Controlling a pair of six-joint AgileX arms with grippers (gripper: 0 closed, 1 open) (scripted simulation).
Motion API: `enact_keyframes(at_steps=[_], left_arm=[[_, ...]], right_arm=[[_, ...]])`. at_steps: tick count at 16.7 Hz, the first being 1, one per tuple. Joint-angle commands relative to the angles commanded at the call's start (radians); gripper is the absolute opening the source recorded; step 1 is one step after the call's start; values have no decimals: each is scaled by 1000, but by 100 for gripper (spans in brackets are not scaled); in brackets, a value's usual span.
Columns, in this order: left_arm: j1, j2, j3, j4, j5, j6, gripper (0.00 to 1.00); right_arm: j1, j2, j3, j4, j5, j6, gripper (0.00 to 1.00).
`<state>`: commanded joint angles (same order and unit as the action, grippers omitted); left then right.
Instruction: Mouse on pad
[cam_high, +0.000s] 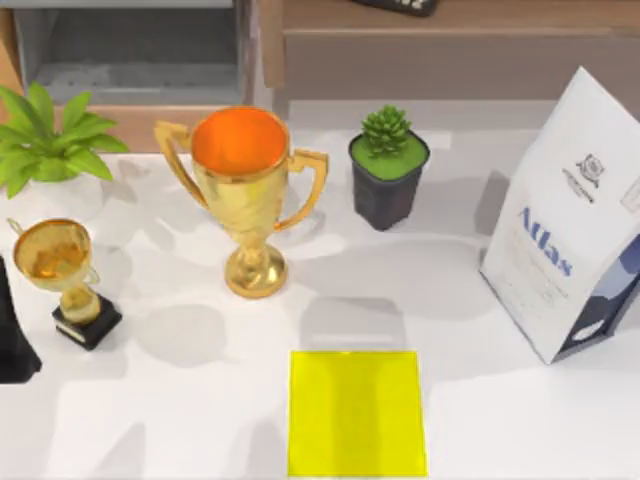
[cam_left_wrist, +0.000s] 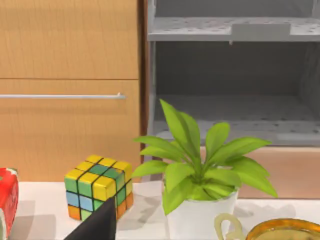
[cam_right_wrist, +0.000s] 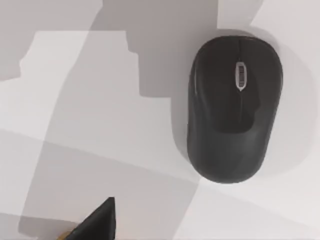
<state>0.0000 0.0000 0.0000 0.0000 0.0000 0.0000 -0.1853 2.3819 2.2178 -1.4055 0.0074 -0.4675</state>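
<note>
The pad (cam_high: 357, 412) is a flat bright-yellow square lying at the table's front edge, just right of the middle. The mouse (cam_right_wrist: 233, 107) is black with a grey scroll wheel and rests on the bare white table in the right wrist view, seen from above. A dark part of my right gripper (cam_right_wrist: 97, 222) pokes into that view, well apart from the mouse and not touching it. My left arm (cam_high: 14, 335) is a dark shape at the table's left edge, and a dark part of my left gripper (cam_left_wrist: 97, 225) shows in the left wrist view.
A big gold trophy (cam_high: 243, 190) stands behind the pad to the left, and a small trophy (cam_high: 65, 265) at far left. Also here: a leafy plant (cam_high: 45, 140), a black potted succulent (cam_high: 388, 170), a white Atlas bag (cam_high: 570, 220) and a colour cube (cam_left_wrist: 99, 186).
</note>
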Motion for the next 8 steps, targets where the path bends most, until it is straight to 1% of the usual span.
enact_keyframes(at_steps=[5, 8], left_arm=[[0, 0, 0, 0, 0, 0, 100], [0, 0, 0, 0, 0, 0, 100]], right_arm=[[5, 0, -5, 5, -1, 2, 100], [3, 9, -71, 75, 0, 4, 100]])
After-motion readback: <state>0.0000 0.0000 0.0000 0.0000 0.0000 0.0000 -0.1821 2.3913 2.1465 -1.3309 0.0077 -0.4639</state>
